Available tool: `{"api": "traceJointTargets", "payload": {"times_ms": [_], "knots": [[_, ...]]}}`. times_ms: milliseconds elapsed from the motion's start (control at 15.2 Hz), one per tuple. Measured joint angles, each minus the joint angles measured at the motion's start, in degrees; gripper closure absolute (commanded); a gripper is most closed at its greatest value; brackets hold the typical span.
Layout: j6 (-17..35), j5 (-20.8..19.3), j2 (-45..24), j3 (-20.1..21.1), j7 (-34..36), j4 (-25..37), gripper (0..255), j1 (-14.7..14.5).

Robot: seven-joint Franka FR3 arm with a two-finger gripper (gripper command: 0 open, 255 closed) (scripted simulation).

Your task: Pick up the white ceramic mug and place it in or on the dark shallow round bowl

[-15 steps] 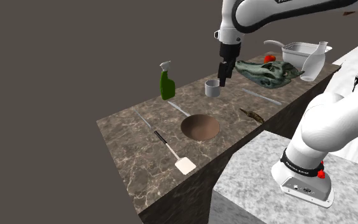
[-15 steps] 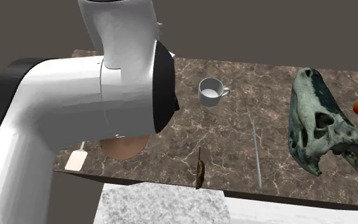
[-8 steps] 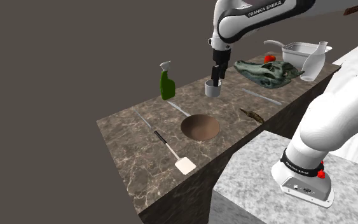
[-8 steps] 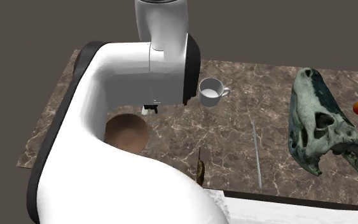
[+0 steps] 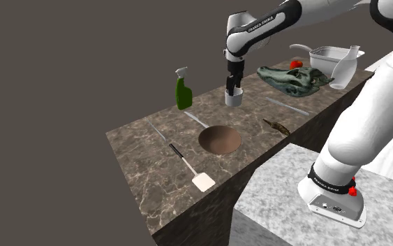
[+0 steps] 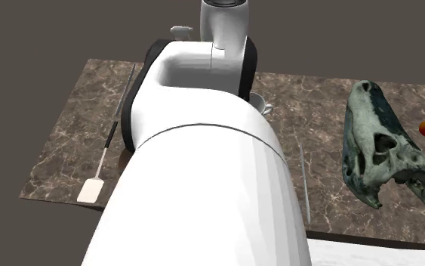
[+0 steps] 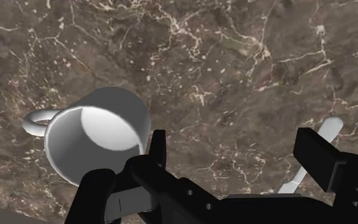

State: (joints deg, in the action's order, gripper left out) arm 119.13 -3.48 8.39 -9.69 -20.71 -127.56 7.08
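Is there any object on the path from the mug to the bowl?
Nothing visible. Bare marble counter lies between the white mug and the brown bowl; the green spray bottle stands off to the side.

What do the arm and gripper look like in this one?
The arm has rounded white links with dark joints and white "FRANKA EMIKA" lettering near the wrist. Its base is pale, under a dark band with red fittings. The gripper is all black, with two blocky fingers.

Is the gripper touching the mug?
Cannot tell. In the wrist view one fingertip meets the mug's outline with no gap showing, but that may be mere overlap. In the shoulder view the gripper hides the spot.
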Motion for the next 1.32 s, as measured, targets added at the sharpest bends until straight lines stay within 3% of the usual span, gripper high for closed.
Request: {"api": "traceJointTargets", "payload": {"times_ms": [528, 990, 1320], "knots": [[4.4, 1.5, -14.6, -2.7, -5.4, 10.1, 0, 2.4], [9.1, 2.3, -18.3, -2.8, -6.3, 9.1, 0, 2.9], [9.7, 2.4, -18.6, -2.7, -6.2, 8.9, 0, 2.8]]}}
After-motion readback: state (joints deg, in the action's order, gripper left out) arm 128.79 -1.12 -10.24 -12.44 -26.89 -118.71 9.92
